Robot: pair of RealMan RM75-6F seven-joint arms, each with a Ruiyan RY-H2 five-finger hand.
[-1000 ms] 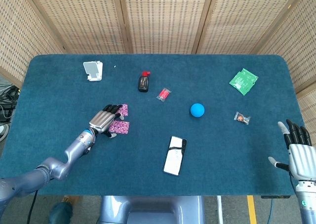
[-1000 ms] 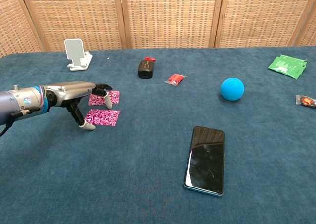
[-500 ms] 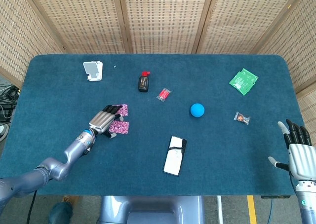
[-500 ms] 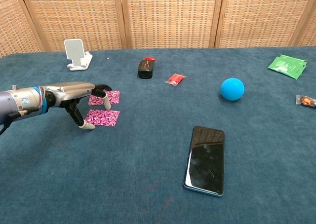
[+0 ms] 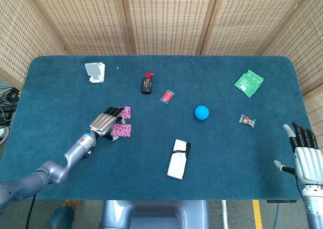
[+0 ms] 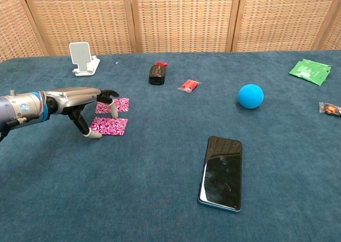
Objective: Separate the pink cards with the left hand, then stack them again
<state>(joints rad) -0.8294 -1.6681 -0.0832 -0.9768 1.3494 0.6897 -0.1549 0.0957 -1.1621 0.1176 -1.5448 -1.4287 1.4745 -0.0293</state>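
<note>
We see two pink patterned cards lying flat and apart on the blue carpeted tabletop [image 6: 160,210], backed by woven wicker screens: the nearer card [image 6: 110,126] and the farther card [image 6: 118,105]. Our left hand [image 6: 85,104] hangs over them with fingers curled down, one fingertip at the nearer card's far edge and the thumb tip at the nearer card's left edge. Since a second ago, the nearer card has slid slightly leftward with the hand. Our right hand [image 5: 307,156] sits spread at the tabletop's right edge, holding nothing.
</note>
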